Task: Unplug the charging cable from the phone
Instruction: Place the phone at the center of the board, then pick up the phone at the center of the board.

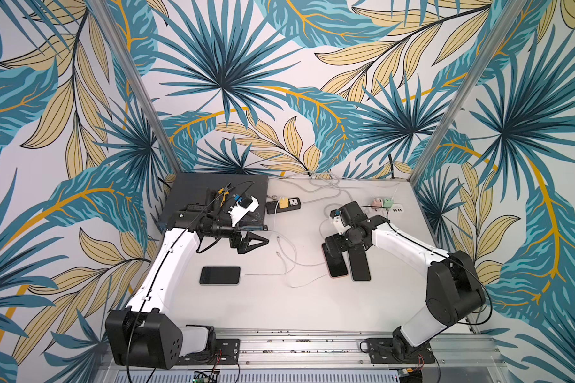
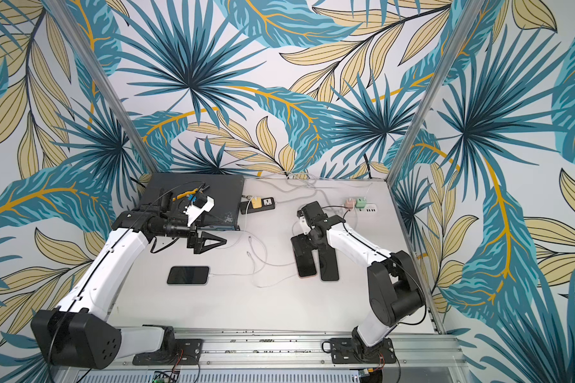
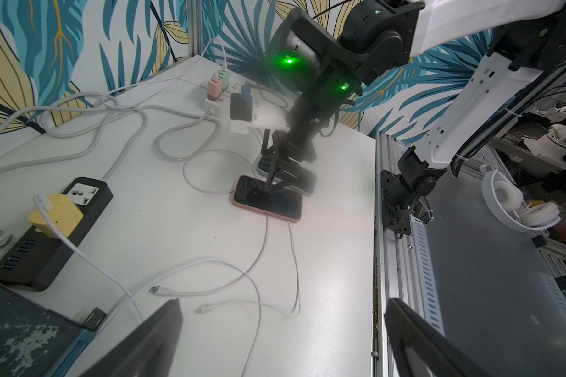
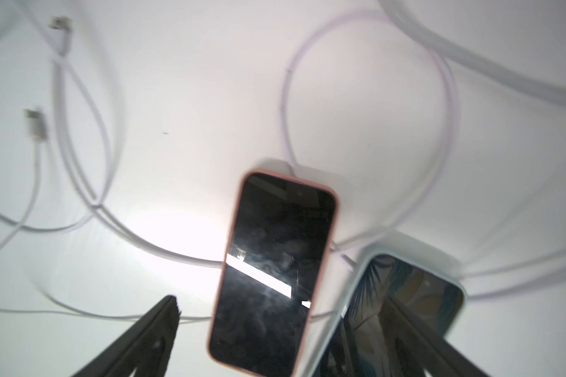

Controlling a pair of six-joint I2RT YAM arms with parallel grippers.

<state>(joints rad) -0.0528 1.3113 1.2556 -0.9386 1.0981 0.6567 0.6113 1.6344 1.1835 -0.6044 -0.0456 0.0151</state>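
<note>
In both top views the pink-cased phone (image 1: 336, 265) lies flat on the white tabletop (image 1: 279, 315), just beside a pale-cased phone (image 1: 360, 265). My right pincer (image 1: 333, 252) hangs over its far end. Well apart from it, toward the left arm, a dark phone (image 1: 219, 275) has a thin white charging cable (image 1: 263, 274) clearly seated in its end. The left pincer (image 1: 263, 241) hovers on that same side, spread wide and empty.

In the left wrist view, the right pincer's tips stand at the pink-cased phone's glossy screen. Two loose connectors (image 3: 157, 290) lie nearby.

In the right wrist view, the jaws are wide, straddling the pink-cased phone and gripping nothing. A cable loop (image 4: 286, 111) reaches its far end; I cannot tell whether it is plugged in.

I expect the cable to be light and limp, so I would pinch the small stiff plug and pull in line with the phone. The slick slab will likely slide unless I pin it.
</note>
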